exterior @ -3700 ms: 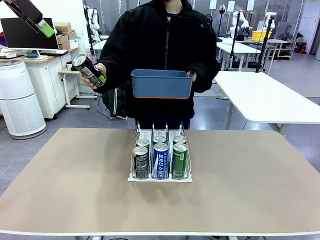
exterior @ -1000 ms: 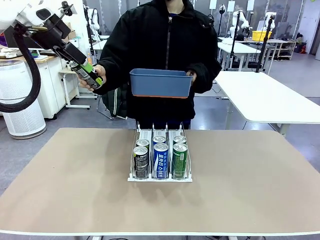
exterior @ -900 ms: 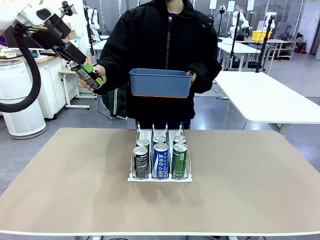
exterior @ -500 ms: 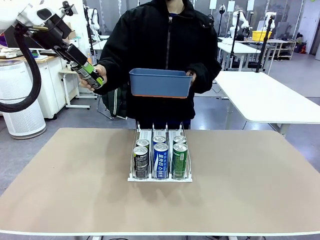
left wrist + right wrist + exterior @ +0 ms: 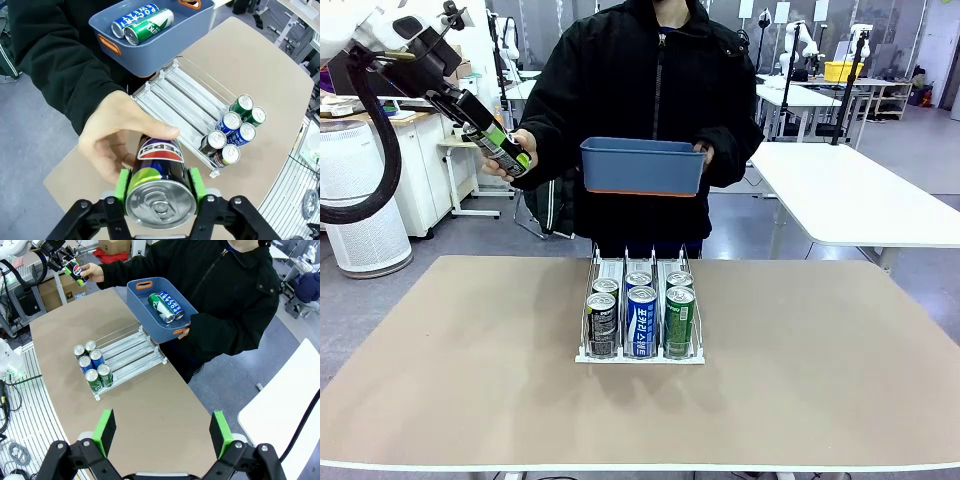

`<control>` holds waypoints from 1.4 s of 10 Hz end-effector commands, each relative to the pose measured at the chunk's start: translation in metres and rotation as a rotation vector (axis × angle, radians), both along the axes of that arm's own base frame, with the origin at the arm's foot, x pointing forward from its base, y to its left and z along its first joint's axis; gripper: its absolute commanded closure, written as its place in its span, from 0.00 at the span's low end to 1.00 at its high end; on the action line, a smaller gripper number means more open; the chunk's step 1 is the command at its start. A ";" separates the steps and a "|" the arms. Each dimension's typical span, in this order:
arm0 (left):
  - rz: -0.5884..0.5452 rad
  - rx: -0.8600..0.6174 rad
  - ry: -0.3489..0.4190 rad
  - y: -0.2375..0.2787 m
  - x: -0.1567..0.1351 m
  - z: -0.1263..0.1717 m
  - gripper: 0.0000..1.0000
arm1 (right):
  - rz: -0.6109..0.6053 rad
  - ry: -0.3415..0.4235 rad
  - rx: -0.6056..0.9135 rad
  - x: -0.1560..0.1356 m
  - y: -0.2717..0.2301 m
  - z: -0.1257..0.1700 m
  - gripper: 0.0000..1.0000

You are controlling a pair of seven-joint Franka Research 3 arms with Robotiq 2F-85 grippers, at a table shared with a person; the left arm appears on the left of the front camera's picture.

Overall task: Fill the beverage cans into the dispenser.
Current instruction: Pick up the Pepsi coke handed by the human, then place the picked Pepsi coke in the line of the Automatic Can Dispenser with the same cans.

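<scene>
A person at the far side holds out a black beverage can (image 5: 500, 148) in one hand (image 5: 517, 157). My left gripper (image 5: 486, 136) is shut on that can, its green pads (image 5: 122, 183) clamping the can (image 5: 160, 156) just under the silver top while the person's hand (image 5: 115, 142) still wraps it. The dispenser (image 5: 592, 268) stands mid-table with several cans (image 5: 641, 320) at the near end of its three lanes (image 5: 186, 98). My right gripper (image 5: 162, 432) hangs open high above the table, nothing between its fingers.
The person's other hand holds a blue tub (image 5: 642, 170) above the dispenser's far end. In the tub (image 5: 150, 52) lie a blue can (image 5: 134, 19) and a green can (image 5: 150, 27). Bare tabletop (image 5: 820, 360) surrounds the dispenser.
My left gripper has shut on the black can in the person's hand. The can, hand and tub have hardly moved.
</scene>
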State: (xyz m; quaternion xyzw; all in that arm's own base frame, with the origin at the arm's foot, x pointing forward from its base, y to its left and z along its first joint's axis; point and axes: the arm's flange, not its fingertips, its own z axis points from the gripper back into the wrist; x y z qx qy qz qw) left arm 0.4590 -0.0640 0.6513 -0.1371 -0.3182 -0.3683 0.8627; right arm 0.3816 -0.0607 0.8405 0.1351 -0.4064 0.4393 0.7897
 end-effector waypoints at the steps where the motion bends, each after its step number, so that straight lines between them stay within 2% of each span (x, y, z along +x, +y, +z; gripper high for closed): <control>1: 0.025 0.018 -0.010 0.000 -0.001 0.000 0.95 | 0.001 -0.001 0.000 -0.001 0.000 0.000 0.00; 2: 0.027 0.021 -0.010 0.000 -0.001 0.001 0.81 | 0.001 -0.001 0.000 -0.001 0.000 0.000 0.00; 3: 0.030 0.024 -0.011 0.000 -0.001 0.001 1.00 | 0.001 -0.001 0.000 -0.001 0.000 0.000 0.00; 5: 0.041 0.018 -0.009 0.001 -0.001 0.001 1.00 | 0.001 -0.001 0.000 -0.001 0.000 0.000 0.00; 6: 0.038 0.021 -0.008 0.001 -0.001 0.001 0.62 | 0.001 -0.001 0.000 -0.001 0.000 0.000 0.00; 7: 0.035 0.023 -0.007 0.002 -0.001 0.001 0.62 | 0.001 -0.001 0.000 -0.001 0.000 0.000 0.00; 8: 0.028 0.016 0.001 0.001 -0.001 0.001 0.81 | 0.001 -0.001 0.000 -0.001 0.000 0.000 0.00; 9: 0.071 0.031 0.016 -0.003 -0.001 0.002 0.49 | 0.001 -0.001 0.000 -0.001 0.000 0.000 0.00; 10: 0.008 0.008 -0.006 0.002 0.000 0.001 0.49 | 0.001 -0.001 0.000 -0.001 0.000 0.000 0.00; 14: 0.008 0.008 -0.006 0.002 0.000 0.001 0.49 | 0.001 -0.001 0.000 -0.001 0.000 0.000 0.00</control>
